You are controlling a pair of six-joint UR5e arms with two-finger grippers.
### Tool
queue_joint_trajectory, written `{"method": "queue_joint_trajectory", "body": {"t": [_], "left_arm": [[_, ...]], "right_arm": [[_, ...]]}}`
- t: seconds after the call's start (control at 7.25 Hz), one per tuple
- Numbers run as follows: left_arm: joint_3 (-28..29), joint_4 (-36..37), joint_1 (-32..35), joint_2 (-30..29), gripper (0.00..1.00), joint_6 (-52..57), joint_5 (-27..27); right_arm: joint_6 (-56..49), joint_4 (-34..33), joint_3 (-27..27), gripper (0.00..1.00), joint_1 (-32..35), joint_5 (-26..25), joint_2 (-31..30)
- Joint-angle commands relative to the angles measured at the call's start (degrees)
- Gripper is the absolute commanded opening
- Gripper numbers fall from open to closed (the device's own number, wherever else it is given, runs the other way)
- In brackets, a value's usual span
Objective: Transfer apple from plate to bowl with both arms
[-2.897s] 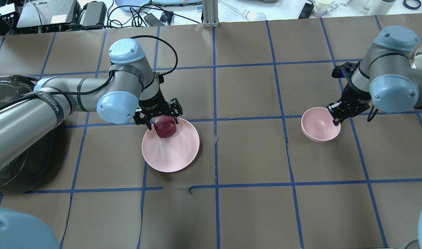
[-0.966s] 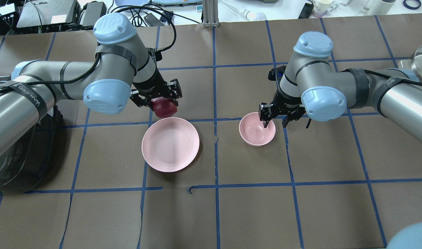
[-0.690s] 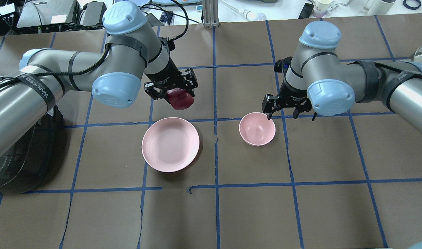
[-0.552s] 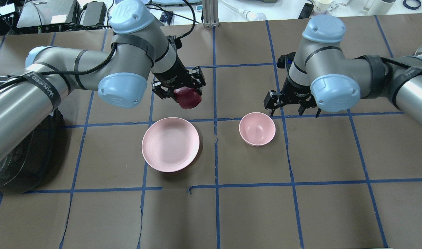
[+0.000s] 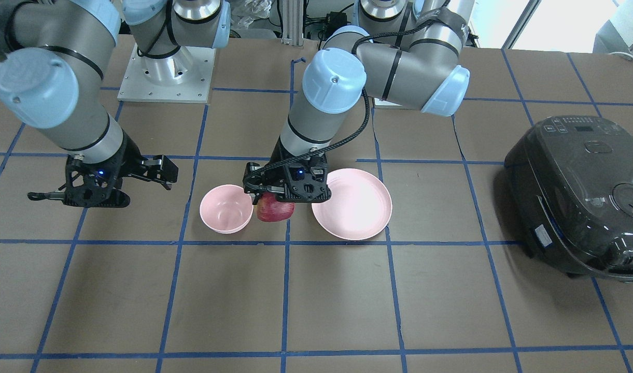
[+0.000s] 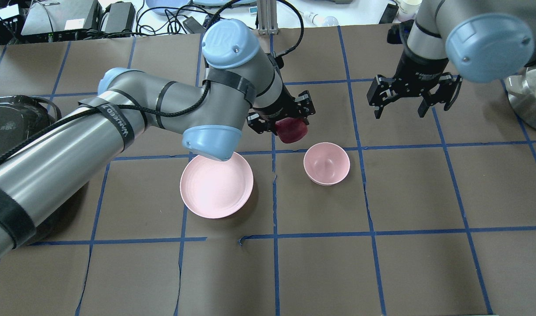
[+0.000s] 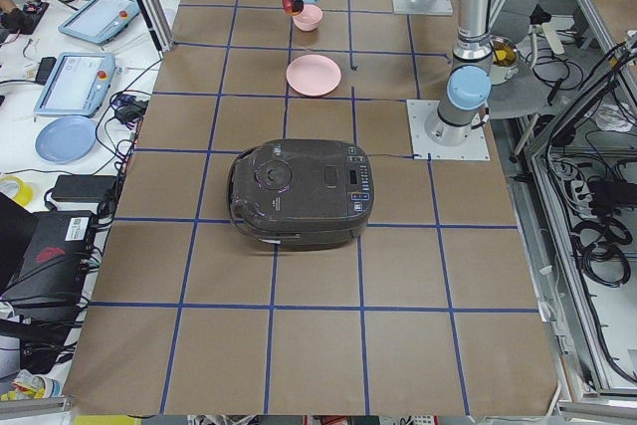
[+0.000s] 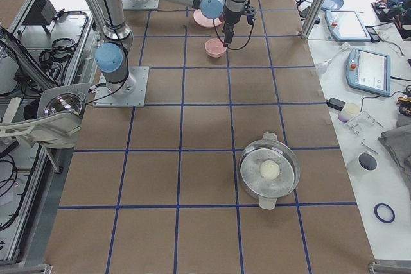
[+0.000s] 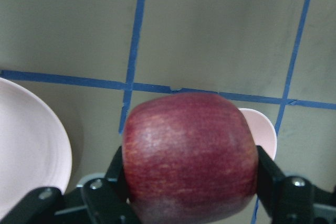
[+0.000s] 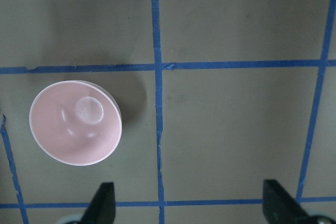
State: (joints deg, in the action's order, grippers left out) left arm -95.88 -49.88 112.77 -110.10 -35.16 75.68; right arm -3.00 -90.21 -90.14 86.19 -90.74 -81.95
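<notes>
My left gripper (image 6: 282,125) is shut on the dark red apple (image 6: 292,130) and holds it in the air between the plate (image 6: 216,185) and the bowl (image 6: 326,163), close to the bowl's near rim. The apple fills the left wrist view (image 9: 191,153), with the bowl's edge (image 9: 262,129) behind it and the plate's edge (image 9: 31,140) at left. In the front view the apple (image 5: 275,211) hangs beside the bowl (image 5: 226,209); the plate (image 5: 351,203) is empty. My right gripper (image 6: 413,98) is open and empty, raised away from the bowl, which shows in its wrist view (image 10: 75,122).
A black rice cooker (image 5: 580,191) stands on the table beyond the plate on my left. A metal pot (image 8: 270,170) with a pale round thing inside stands far to my right. Cables and devices lie along the table's far edge (image 6: 118,17).
My left gripper has lifted the apple off the plate and carried it right, next to the bowl. My right gripper dragged the bowl toward the middle, let go, and drew back up and away.
</notes>
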Motion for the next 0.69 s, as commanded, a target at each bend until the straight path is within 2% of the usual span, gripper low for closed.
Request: {"method": "queue_joint_trajectory", "body": {"t": [0.0,0.14,0.41,0.55], "left_arm": [[0.0,7.2,4.2,-4.0,0.00,-7.0,0.1],[0.0,8.1,5.4,-5.2,0.00,-7.9,0.3],[0.0,8.1,6.2,-6.6,0.00,-8.0,0.4],[-0.1,8.3,6.2,-7.1,0.11,-7.6,0.5]], "right_arm": [[-0.2,8.2,8.0,1.00,-0.1,0.0,-1.7],[-0.2,8.3,9.7,1.00,0.0,-0.1,-2.3],[-0.2,8.3,9.7,1.00,0.2,-0.1,-3.3],[0.0,8.0,9.7,1.00,0.1,-0.1,-3.1]]}}
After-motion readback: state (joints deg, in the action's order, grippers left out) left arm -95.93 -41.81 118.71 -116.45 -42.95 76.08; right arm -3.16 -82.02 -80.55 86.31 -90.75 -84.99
